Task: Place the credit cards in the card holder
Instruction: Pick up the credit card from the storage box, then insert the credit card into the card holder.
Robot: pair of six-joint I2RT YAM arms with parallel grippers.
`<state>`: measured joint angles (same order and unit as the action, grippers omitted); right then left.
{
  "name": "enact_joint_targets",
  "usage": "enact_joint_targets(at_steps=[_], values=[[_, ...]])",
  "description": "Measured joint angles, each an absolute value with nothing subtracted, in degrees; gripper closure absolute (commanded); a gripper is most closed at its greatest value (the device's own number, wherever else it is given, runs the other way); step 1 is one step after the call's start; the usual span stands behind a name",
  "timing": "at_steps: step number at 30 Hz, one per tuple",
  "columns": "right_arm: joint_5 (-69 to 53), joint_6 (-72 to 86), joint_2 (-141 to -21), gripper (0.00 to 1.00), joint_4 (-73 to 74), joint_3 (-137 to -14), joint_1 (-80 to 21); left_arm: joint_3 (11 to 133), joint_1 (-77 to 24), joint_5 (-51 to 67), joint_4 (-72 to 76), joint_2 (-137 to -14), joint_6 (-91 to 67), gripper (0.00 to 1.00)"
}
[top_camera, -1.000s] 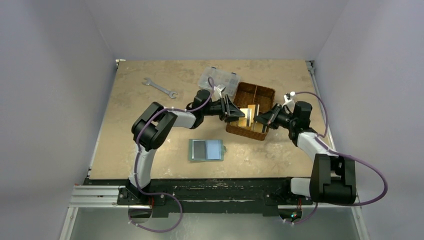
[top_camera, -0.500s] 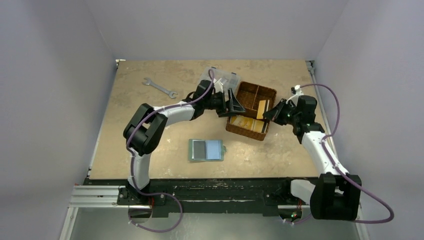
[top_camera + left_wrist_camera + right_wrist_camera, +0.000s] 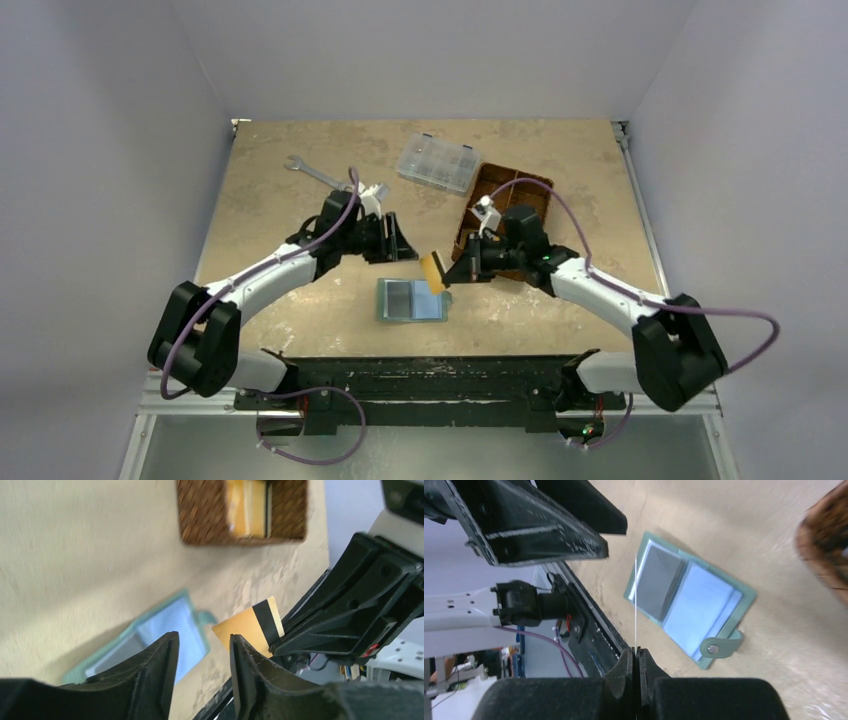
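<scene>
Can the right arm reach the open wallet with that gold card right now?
Likely yes: the right gripper holds the card by the wallet, which lies open and uncovered; the left gripper sits beyond it.

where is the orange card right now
Top view, centre: the orange-gold card is pinched in the right gripper, just over the open card holder, left of the woven basket.

The top camera hangs high behind the arm bases and looks down on the whole table [image 3: 260, 220] from far off. The left wrist camera sits behind the left gripper [image 3: 202, 642] and looks out past its fingertips, low and close to the table. The right wrist camera does the same behind the right gripper [image 3: 636, 652]. Beyond both pairs of fingertips lies the open card holder [image 3: 165, 630], which all three views share, as they do the woven basket [image 3: 200, 510].
</scene>
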<state>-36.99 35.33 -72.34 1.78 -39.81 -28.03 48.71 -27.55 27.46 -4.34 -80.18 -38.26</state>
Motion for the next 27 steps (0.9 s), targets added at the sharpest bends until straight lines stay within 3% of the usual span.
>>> enact_joint_targets(at_steps=[7, 14, 27], values=[[-38.5, 37.9, -82.2, 1.0, -1.0, -39.8, -34.3, 35.4, -27.9, 28.2, -4.4, -79.4, -38.5, 0.74], [-41.2, 41.0, -85.6, 1.0, -7.7, -39.2, -34.4, 34.0, -27.9, 28.0, -3.3, -79.8, -38.2, 0.88], [-44.6, 43.3, -90.7, 1.0, -12.6, -35.7, -32.8, 33.9, -27.9, 21.6, -7.0, -82.2, -36.4, 0.96]])
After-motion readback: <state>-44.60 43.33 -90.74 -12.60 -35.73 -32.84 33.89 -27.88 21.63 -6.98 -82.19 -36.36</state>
